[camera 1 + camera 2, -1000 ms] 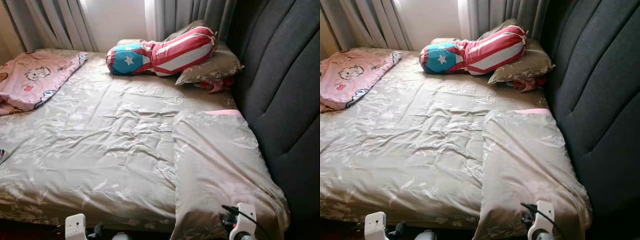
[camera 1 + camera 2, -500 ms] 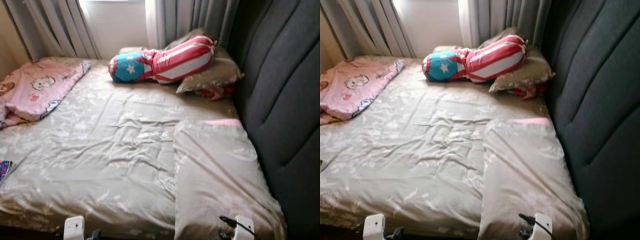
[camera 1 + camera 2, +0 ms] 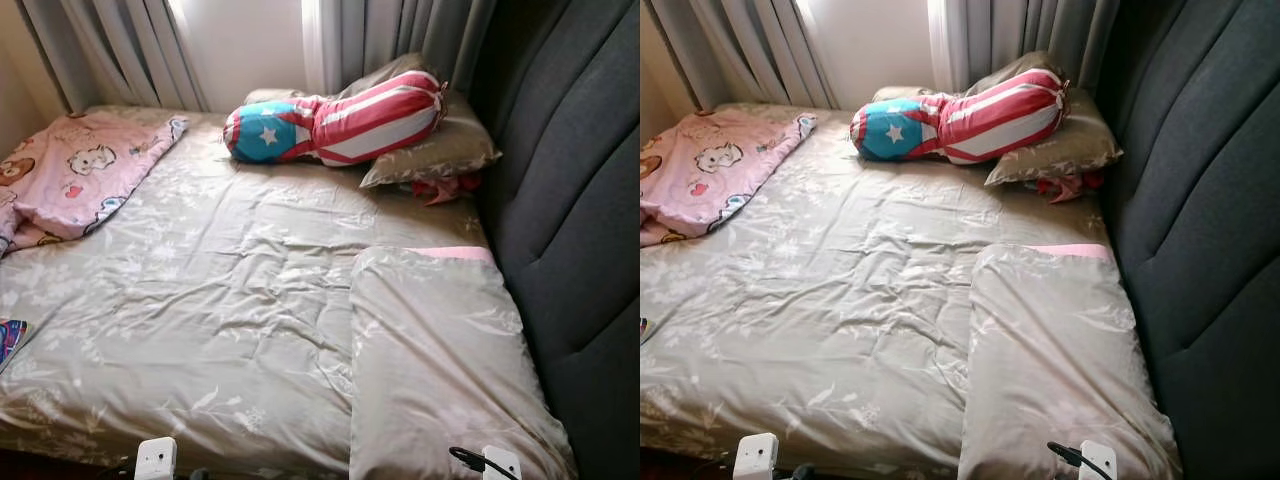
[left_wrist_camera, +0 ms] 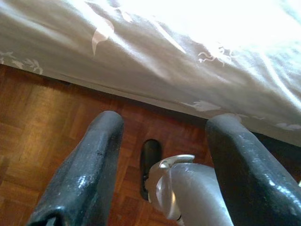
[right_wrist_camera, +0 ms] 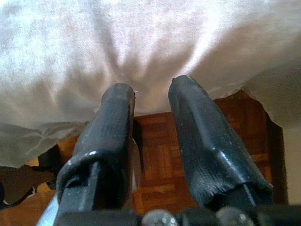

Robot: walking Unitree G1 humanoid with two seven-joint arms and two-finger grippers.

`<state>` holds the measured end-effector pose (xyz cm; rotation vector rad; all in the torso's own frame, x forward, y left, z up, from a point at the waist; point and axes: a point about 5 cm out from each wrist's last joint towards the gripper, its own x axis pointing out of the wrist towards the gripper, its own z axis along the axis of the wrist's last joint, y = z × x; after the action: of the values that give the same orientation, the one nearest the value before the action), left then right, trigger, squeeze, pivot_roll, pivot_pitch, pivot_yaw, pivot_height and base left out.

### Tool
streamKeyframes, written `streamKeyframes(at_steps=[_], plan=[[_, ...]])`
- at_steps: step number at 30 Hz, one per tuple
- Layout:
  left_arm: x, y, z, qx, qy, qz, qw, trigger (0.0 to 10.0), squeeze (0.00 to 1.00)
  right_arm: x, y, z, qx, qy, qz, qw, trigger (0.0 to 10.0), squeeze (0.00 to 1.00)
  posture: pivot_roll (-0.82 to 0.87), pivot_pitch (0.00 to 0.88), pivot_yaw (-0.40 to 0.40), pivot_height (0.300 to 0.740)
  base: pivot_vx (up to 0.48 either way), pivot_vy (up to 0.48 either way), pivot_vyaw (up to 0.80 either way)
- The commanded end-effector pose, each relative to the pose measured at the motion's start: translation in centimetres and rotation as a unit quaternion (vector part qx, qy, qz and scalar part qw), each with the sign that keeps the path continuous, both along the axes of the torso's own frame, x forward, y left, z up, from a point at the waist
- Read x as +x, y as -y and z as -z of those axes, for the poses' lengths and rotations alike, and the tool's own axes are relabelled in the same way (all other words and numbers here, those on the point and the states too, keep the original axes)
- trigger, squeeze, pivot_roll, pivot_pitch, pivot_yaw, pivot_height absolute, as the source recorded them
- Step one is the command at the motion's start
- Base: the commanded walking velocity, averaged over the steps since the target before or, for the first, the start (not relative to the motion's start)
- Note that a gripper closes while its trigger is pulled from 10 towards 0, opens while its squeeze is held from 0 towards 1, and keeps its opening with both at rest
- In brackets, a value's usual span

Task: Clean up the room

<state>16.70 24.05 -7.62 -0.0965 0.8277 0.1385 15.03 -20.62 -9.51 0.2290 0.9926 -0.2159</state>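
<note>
A wide bed covered by a wrinkled beige floral sheet (image 3: 220, 300) is seen from its near edge. A folded blanket in matching beige fabric (image 3: 440, 360) lies at the near right, beside a dark grey padded headboard (image 3: 570, 200). At the far end, a red, white and blue star-patterned bolster (image 3: 335, 120) rests partly on a beige pillow (image 3: 435, 150); a crumpled red item (image 3: 440, 188) beneath it is hard to identify. A pink cartoon-print blanket (image 3: 70, 175) is cut off at the far left. The left gripper (image 4: 162, 160) is held low over the brown parquet floor (image 4: 42, 122) at the bed's edge, fingers apart. The right gripper (image 5: 153, 127) is held with a narrow gap between its fingers, above the overhanging cloth.
</note>
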Motion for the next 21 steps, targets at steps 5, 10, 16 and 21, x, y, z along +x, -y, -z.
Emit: streamKeyframes(at_steps=[5,10,16,21], plan=[[-0.56,0.46,0.43,-0.001,-0.017,0.006,1.000,10.0,0.00,-0.79,0.06,0.32,-0.002,-0.018,-0.001,1.000,10.0,0.00,0.03,0.000,-0.039,0.740,0.000,0.000,0.00],[-0.56,0.44,0.44,-0.001,-0.019,0.004,1.000,10.0,0.00,-0.80,-0.05,0.34,0.000,-0.019,-0.002,1.000,10.0,0.00,0.03,0.000,-0.039,0.740,0.000,0.000,0.00],[-0.30,0.36,0.33,0.001,-0.018,0.002,1.000,10.0,0.00,-0.59,-0.37,0.31,0.003,-0.016,-0.007,1.000,10.0,0.00,0.03,0.000,-0.035,0.740,0.000,0.000,0.00],[-0.09,0.19,0.25,0.015,-0.025,0.008,1.000,10.0,0.00,-0.39,-0.69,0.29,0.008,-0.015,-0.018,1.000,10.0,0.00,0.03,0.000,-0.035,0.740,0.000,0.144,0.00]])
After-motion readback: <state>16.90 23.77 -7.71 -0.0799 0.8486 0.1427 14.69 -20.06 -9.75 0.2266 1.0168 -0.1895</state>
